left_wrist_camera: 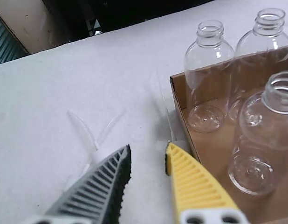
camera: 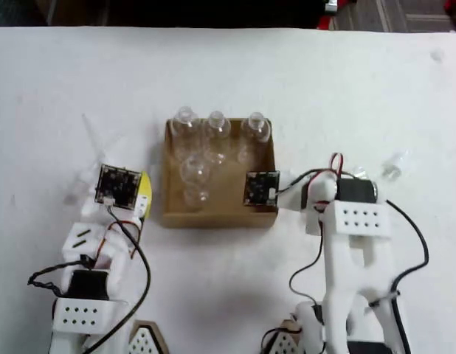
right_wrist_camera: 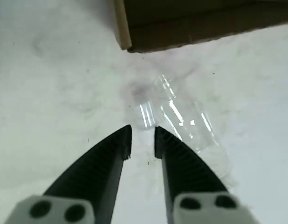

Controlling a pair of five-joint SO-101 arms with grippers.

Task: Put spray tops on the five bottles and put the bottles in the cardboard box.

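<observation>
While four uncapped bottles (camera: 217, 129) stand upright inside the cardboard box (camera: 213, 217), a fifth bottle (right_wrist_camera: 181, 116) lies on its side on the table (camera: 324, 81) just outside one corner of the box. The right end effector (right_wrist_camera: 143, 140) hangs close by it, fingers only narrowly parted and gripping nothing. The left end effector (left_wrist_camera: 147, 151) hangs just beside the box's left wall, fingers spread and empty, above clear spray tops (left_wrist_camera: 95, 142) lying near the box.
</observation>
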